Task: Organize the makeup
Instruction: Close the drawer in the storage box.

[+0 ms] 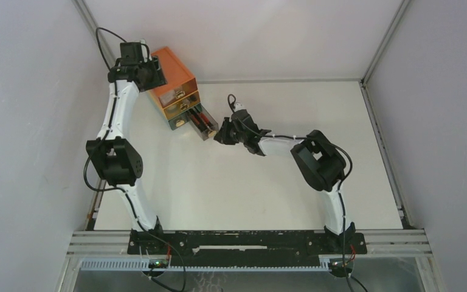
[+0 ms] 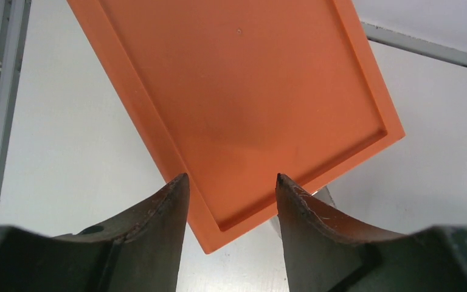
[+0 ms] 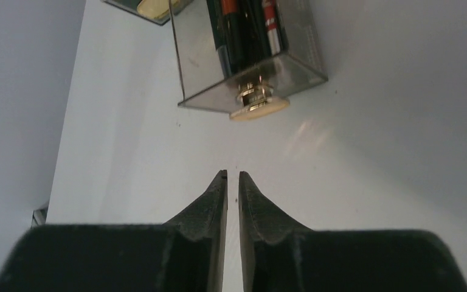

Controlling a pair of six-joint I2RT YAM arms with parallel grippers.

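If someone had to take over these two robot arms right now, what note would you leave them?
Left gripper: open, empty, poised over the top of the orange box.
Right gripper: all but shut, empty, facing the gold knob of the pulled-out bottom drawer.
Makeup: red and dark sticks lie in that drawer; none shows loose on the table.
Done: the makeup seems stowed.
Left: probably pushing that drawer shut.

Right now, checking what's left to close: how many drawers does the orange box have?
4, in the orange box: top drawer, middle drawer and one bottom drawer further in, the other bottom drawer pulled out. None seems hidden.
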